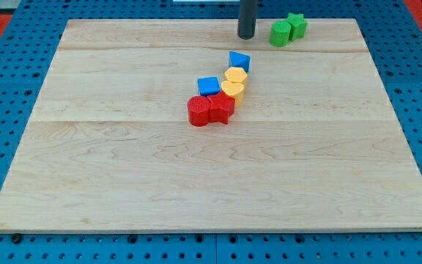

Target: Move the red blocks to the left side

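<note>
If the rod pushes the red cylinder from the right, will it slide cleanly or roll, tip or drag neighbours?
The red cylinder looks squat and stands on its flat end, so it should slide, not roll or tip. It touches the other red block, so both probably move together. My tip is far off, near the green blocks.

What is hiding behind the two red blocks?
Behind the red cylinder and the other red block sit a blue cube and a yellow heart. Their lower edges are covered.
</note>
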You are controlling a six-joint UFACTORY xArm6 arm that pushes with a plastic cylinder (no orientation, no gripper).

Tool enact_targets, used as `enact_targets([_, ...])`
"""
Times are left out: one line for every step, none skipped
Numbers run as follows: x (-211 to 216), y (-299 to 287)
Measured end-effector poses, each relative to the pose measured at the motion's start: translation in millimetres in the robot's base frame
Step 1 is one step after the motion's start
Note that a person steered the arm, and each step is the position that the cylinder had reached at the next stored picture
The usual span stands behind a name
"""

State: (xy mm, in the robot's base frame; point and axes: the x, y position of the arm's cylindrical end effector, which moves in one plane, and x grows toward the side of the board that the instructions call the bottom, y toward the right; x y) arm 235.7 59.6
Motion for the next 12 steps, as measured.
enact_targets([-3.1,0.0])
enact_targets([-3.4,0.0])
enact_targets([3.3,22.7])
enact_targets([27.5,60.4])
enact_targets([59.8,73.0])
enact_targets([101.2,63.3])
enact_targets([163.6,63.4])
enact_targets([196.7,47.5])
enact_targets([197.7,-5.3])
enact_targets([207.4,-55.0])
enact_targets([207.4,-109.2])
enact_targets([206.1,-123.3])
